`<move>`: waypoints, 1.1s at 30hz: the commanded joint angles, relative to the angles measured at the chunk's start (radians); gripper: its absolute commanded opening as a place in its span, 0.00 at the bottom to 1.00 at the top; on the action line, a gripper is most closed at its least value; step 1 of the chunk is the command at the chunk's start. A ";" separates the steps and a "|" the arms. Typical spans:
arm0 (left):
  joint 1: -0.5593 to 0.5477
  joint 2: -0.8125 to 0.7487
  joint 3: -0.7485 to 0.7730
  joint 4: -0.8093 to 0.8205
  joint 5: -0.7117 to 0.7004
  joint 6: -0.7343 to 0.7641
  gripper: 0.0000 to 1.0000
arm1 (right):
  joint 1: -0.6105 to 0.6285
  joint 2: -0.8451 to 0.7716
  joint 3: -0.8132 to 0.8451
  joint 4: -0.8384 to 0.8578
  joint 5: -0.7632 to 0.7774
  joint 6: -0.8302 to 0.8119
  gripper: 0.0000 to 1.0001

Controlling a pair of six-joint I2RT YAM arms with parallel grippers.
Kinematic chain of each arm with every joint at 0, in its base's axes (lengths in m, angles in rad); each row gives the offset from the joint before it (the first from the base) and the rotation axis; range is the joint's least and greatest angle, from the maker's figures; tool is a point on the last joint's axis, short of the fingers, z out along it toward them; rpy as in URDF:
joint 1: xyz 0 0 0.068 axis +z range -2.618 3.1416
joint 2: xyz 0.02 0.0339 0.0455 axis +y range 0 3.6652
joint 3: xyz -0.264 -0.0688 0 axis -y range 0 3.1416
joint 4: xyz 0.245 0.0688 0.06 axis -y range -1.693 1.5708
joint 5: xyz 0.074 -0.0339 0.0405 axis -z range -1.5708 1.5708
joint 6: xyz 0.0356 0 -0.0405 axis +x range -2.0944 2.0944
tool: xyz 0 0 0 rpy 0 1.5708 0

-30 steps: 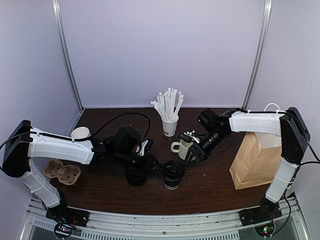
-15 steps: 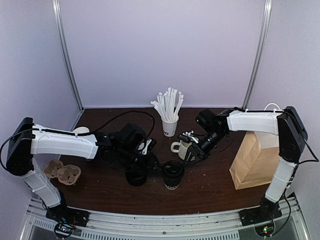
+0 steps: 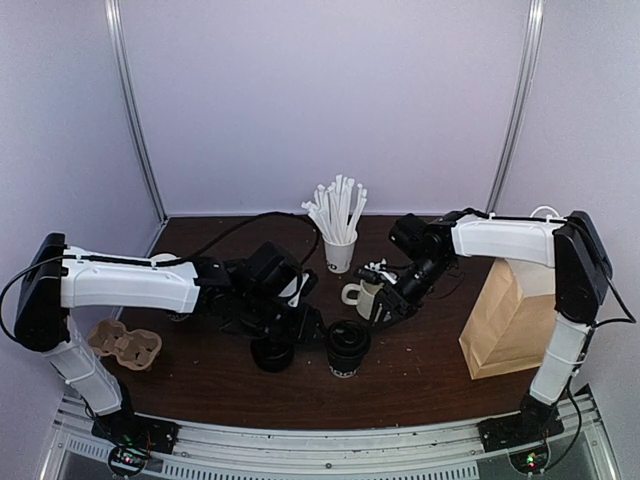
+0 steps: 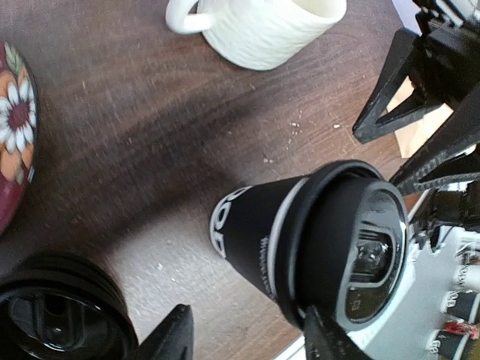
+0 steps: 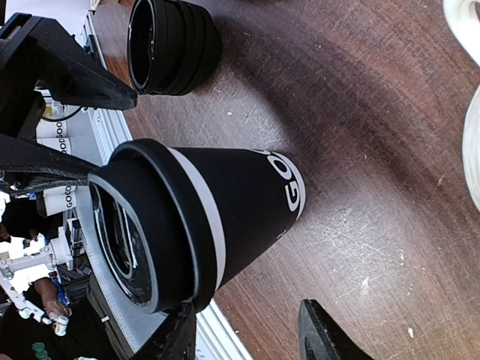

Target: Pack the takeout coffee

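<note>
while left pincer (image 4: 244,337) & right pincer (image 5: 244,330) gape empty, lidded coffee cup (image 5: 225,195) stands upright nr both.

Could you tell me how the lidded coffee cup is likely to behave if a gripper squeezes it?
The cup looks like thin paper, so a hard squeeze would probably dent it. It narrows toward its base, so a high push may tip it.

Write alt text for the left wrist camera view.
A lidded black takeout coffee cup with white lettering stands on a dark wooden table, just ahead of the open left gripper. A cream ribbed mug sits beyond it at the top edge, and another black lid shows at lower left.
</note>
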 commanded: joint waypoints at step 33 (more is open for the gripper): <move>-0.099 0.196 0.420 -0.300 -0.172 0.711 0.93 | -0.191 -0.606 -0.071 0.021 0.366 -0.289 0.78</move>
